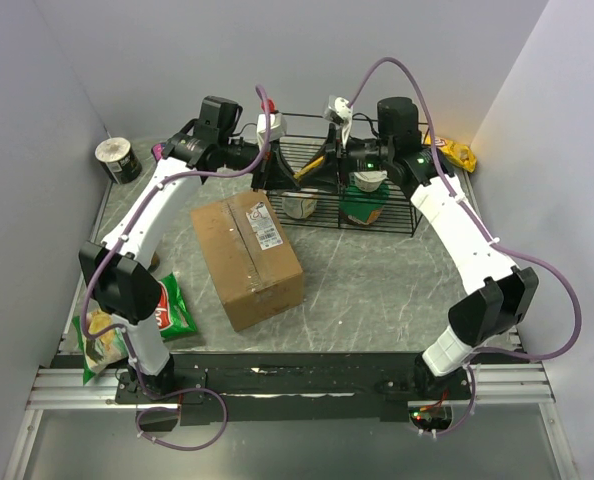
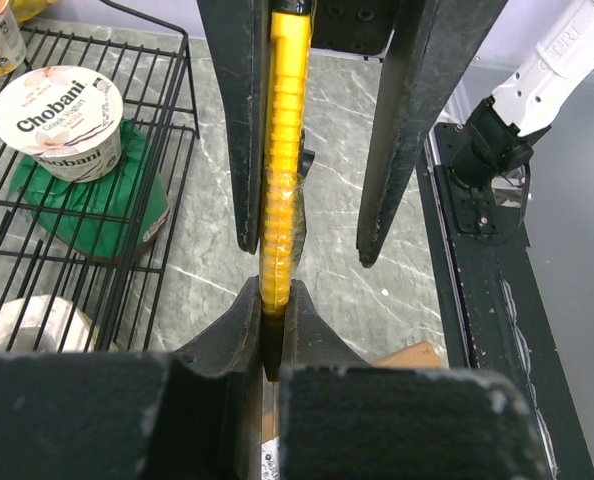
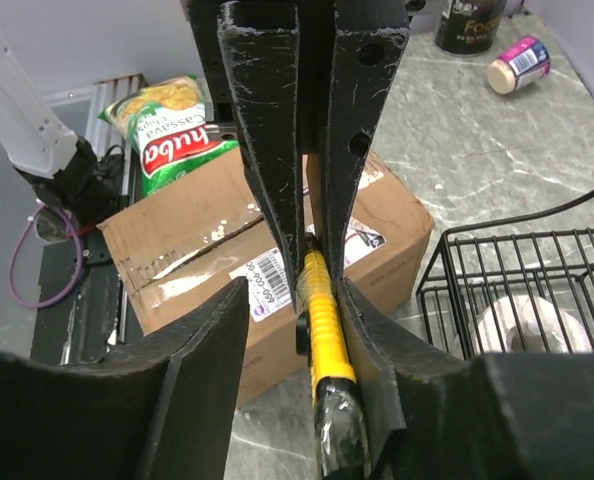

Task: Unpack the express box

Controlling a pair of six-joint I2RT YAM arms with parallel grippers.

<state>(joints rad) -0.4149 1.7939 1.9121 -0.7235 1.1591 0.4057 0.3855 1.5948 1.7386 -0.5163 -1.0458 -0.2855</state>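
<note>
One brown corrugated cardboard express box (image 1: 247, 245), flaps closed and seam taped, with a white label on top, lies on the grey marbled table (image 1: 377, 290) just in front of the single black wire basket (image 1: 322, 222). The two grippers meet at one yellow utility knife (image 2: 285, 150). The left gripper (image 2: 272, 335) is clamped on it. The right gripper (image 3: 295, 292) is partly open around it.

Left claw (image 2: 272, 335) clamped on yellow knife (image 2: 282, 150), right claw (image 3: 293, 292) partly open
</note>
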